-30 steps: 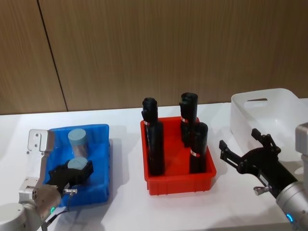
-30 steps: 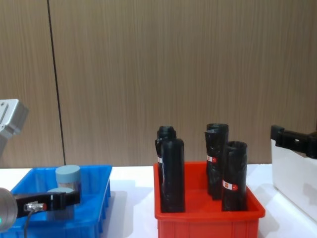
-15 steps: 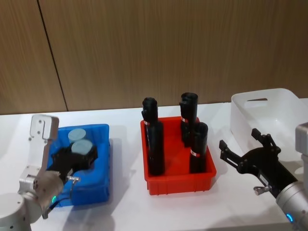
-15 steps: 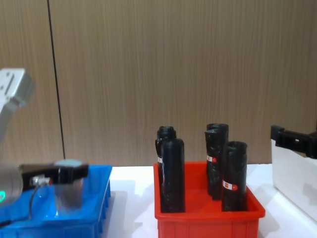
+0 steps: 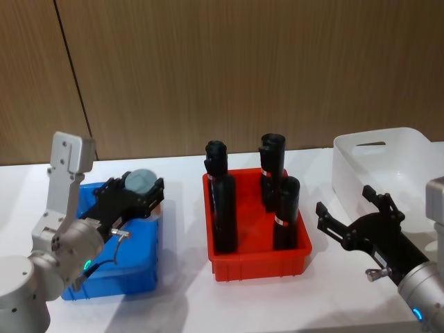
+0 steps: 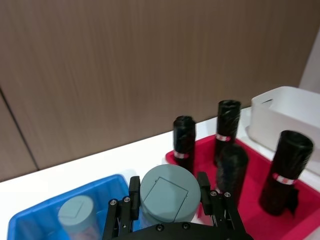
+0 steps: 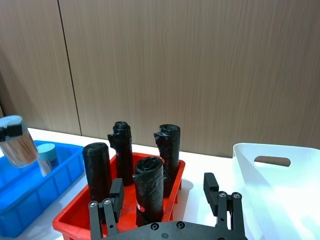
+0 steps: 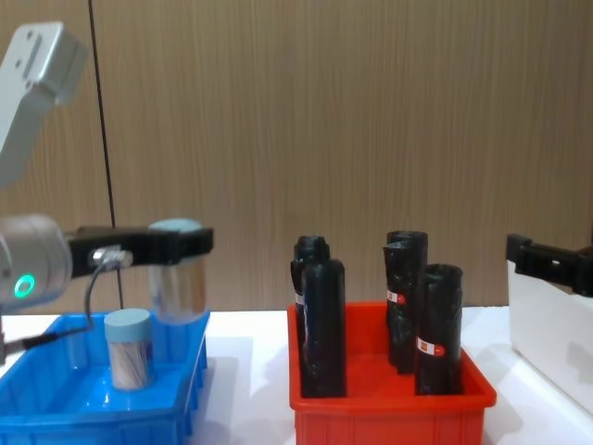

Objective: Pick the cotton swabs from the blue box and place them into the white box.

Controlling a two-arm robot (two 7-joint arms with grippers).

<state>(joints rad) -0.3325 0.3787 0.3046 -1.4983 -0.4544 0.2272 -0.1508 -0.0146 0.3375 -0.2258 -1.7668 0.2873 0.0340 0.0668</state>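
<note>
My left gripper is shut on a cotton swab jar with a pale blue lid. It holds the jar upright in the air above the right rim of the blue box. In the chest view the held jar hangs clear of the box wall. A second cotton swab jar stands inside the blue box. The white box sits at the far right of the table. My right gripper hovers open in front of it, holding nothing.
A red bin with several tall black rolls stands between the blue box and the white box. A wooden wall runs behind the white table.
My left gripper has lifted the cotton swab jar up out of the blue box and carried it to the right, over the box's rim. The right arm has not moved.
</note>
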